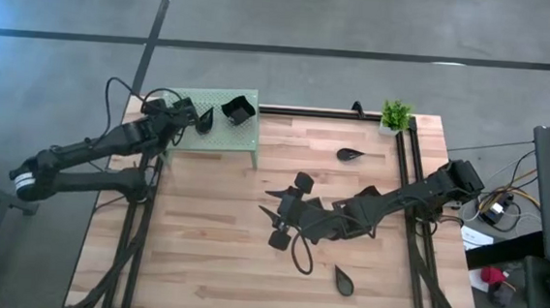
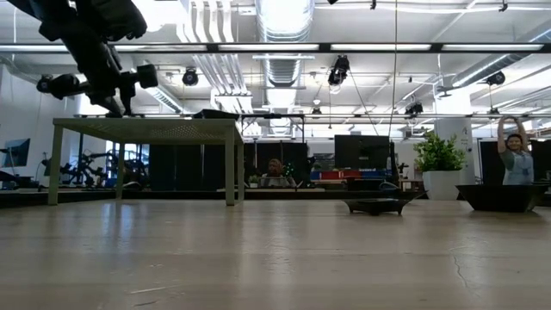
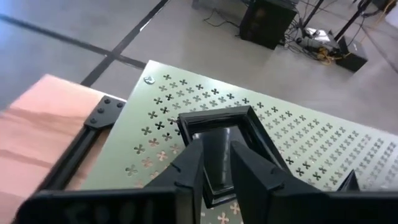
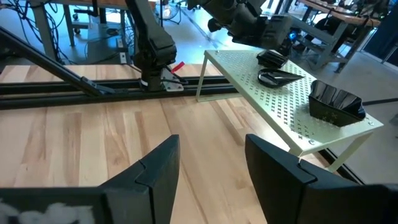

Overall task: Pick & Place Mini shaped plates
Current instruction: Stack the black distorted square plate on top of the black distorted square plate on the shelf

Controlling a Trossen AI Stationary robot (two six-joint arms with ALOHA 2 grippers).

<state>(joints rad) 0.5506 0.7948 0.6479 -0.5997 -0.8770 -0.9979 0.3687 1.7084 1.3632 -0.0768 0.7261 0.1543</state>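
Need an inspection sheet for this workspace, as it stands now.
Surface: wooden table, nothing seen wrong.
Job's things: square plate and leaf plate on green stand; far leaf plate and near leaf plate on table.
Clutter: potted plant at table corner.
Grippers: left gripper open over second square plate on stand; right gripper open, empty, above wood.
Cables: loose cables beside table.
Surroundings: person behind.

I see even, bright overhead light from ceiling strip lights (image 2: 284, 15), glaring white. Shadows on the worktop (image 1: 211, 237) are soft; my near wrist fingers blur.
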